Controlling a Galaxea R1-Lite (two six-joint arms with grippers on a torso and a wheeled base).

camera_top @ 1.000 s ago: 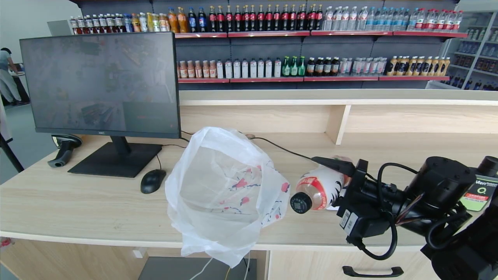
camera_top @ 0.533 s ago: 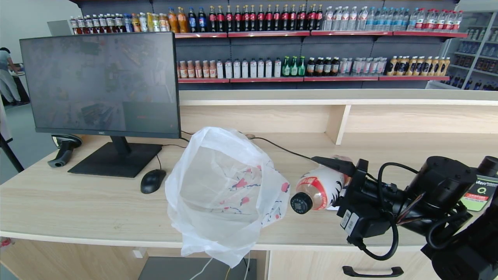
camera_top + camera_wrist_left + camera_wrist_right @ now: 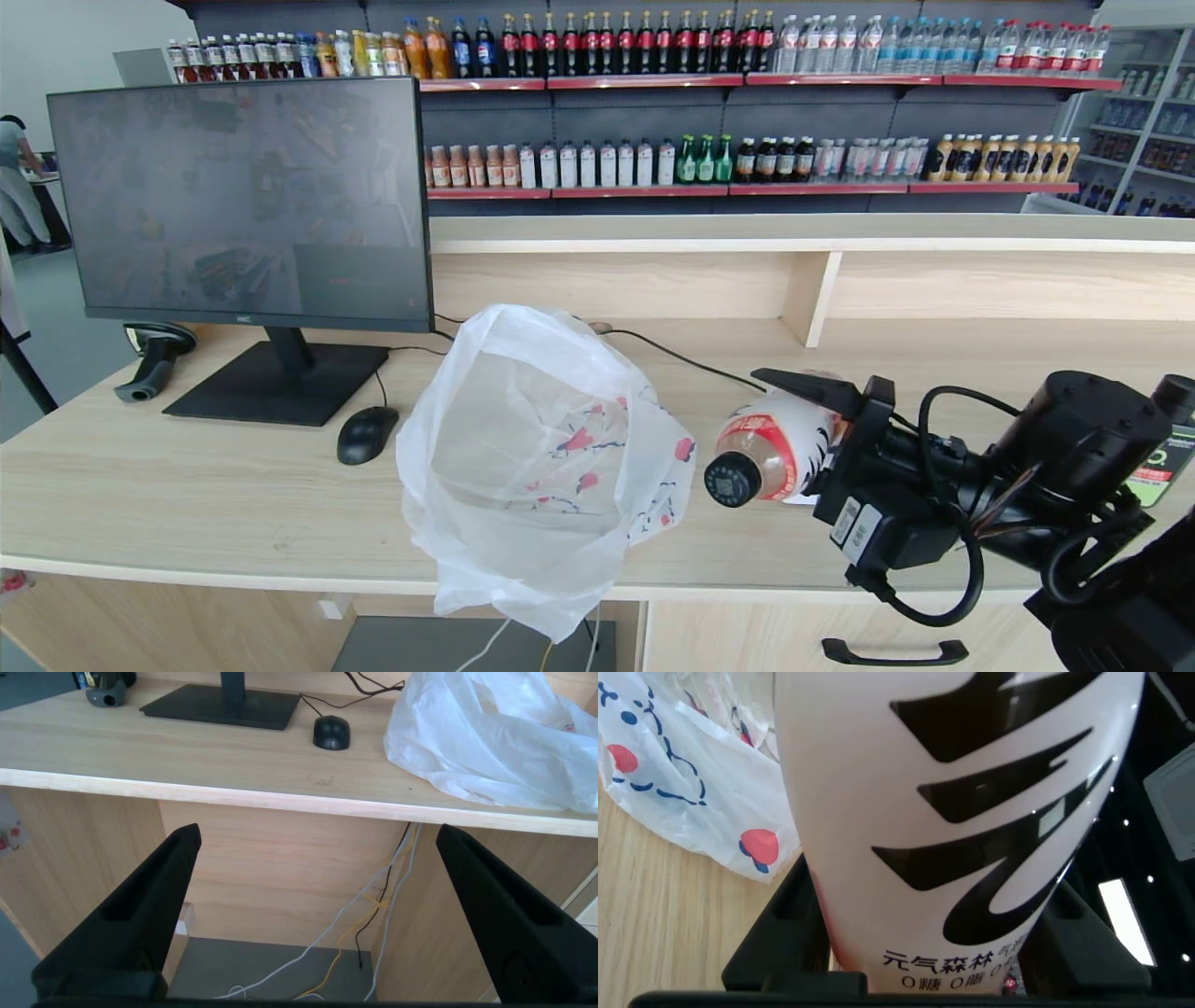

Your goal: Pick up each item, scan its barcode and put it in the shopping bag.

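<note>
Head view: your right gripper (image 3: 810, 437) is over the right half of the worktop (image 3: 187, 504), fingers (image 3: 805, 385) pinching a bottle (image 3: 761, 457) by its body. The bottle lies near horizontal. Its black cap (image 3: 731, 480) points toward the shopping bag (image 3: 537, 467) and sits just beside the bag's right side, apart from it. The label is white with black stripes and a red band near the neck. You can't tell from here how far the bottle is off the worktop.

The shopping bag stands open at the worktop's front edge, with its bottom resting on the worktop. It is white plastic with red and blue print. Left of the bag is a mouse (image 3: 366, 434), then a monitor (image 3: 243, 201) on its stand, then the handheld scanner (image 3: 154, 359) at the far left. A black cable (image 3: 691, 362) crosses the worktop behind the bag. Shelves (image 3: 747, 82) of drinks line the back wall.

Left wrist view: your left gripper (image 3: 318, 833) is in front of the worktop and higher than its top, facing the cabinet front. Its fingers (image 3: 131, 915) are spread wide. Above the edge you see the mouse (image 3: 331, 733), the monitor stand (image 3: 224, 705) and the shopping bag (image 3: 486, 737). Loose wires (image 3: 383, 915) hang under the worktop.

Right wrist view: the bottle (image 3: 971, 812) is up close, striped label facing you. It is seated between the fingers (image 3: 775, 943), which press on it from both sides. Past it, the shopping bag (image 3: 682, 775) rests on the worktop (image 3: 654, 915).
</note>
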